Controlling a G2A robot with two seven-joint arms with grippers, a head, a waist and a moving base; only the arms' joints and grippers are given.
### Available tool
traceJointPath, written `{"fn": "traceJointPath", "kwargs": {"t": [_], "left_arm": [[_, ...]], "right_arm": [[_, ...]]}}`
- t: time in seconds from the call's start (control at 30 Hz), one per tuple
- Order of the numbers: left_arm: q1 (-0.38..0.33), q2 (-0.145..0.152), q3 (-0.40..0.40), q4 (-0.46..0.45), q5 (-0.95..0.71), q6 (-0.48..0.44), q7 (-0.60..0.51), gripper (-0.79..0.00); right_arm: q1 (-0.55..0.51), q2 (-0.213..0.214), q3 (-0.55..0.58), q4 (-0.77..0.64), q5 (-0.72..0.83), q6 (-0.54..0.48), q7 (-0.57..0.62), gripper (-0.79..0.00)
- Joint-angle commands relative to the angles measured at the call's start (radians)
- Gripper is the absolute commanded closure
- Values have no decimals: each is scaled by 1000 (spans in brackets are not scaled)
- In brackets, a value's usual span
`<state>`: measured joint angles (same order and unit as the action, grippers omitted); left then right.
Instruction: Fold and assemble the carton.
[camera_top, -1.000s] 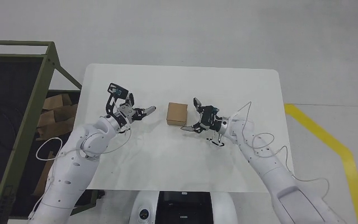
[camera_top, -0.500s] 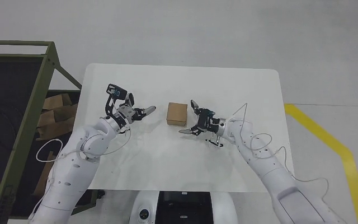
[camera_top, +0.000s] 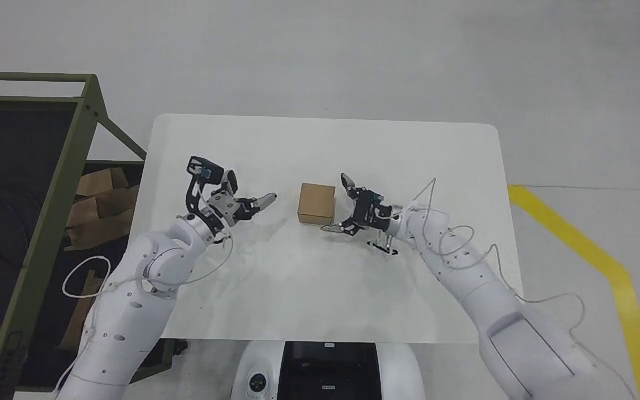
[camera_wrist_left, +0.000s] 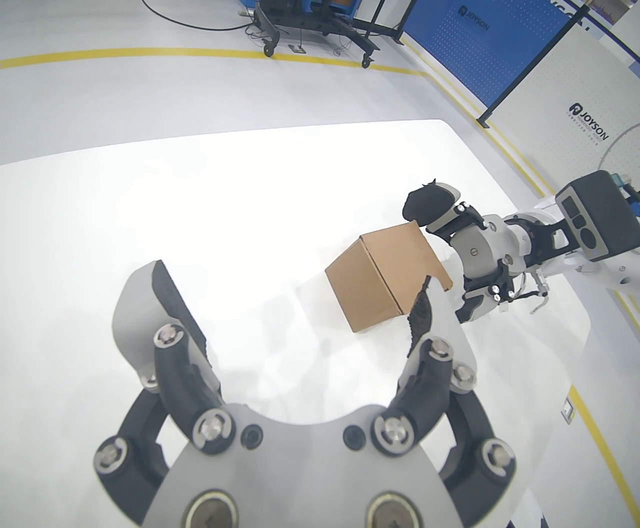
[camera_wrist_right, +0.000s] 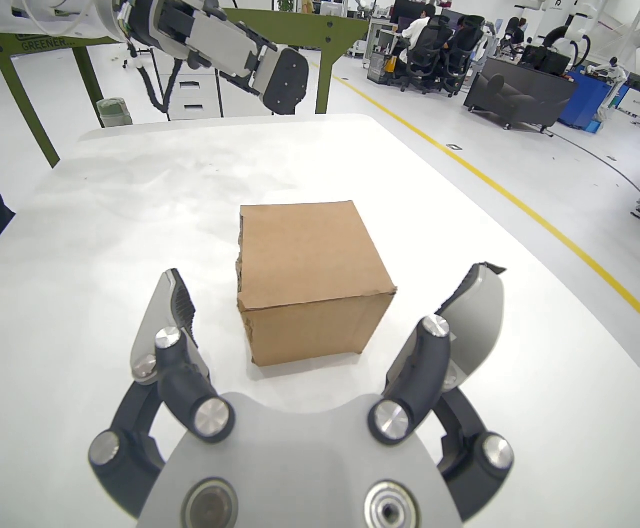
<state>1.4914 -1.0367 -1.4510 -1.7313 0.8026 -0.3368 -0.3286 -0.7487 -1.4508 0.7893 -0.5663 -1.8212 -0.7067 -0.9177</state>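
Right pincer nearer one carton | left pincer apart | both spread wide, empty

The top view looks straight down on the bench. Wrist views sit low behind the left end effector and right end effector, facing each other across the shared carton.

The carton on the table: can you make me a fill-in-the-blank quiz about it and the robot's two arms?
1. The carton stands on a white ____.
2. It sits ____ the left gripper and the right gripper.
3. Both grippers' jaws are ____, holding nothing.
4. The ____ gripper is nearer the carton.
Missing words: table; between; open; right.
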Motion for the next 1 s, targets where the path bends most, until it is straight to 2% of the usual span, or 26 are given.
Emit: {"fn": "traceJointPath", "kwargs": {"t": [0.0,0.4,0.97], "left_arm": [[6,-1,-3,-2,-3,8,12,-785],[23,-4,-14,-14,-3,20,37,-785],[27,-8,-23,-7,0,25,39,-785]], "right_arm": [[14,-8,-10,27,9,-7,7,-785],[63,-58,-74,128,29,10,-21,-785],[107,-104,-121,230,53,34,-55,-785]]}}
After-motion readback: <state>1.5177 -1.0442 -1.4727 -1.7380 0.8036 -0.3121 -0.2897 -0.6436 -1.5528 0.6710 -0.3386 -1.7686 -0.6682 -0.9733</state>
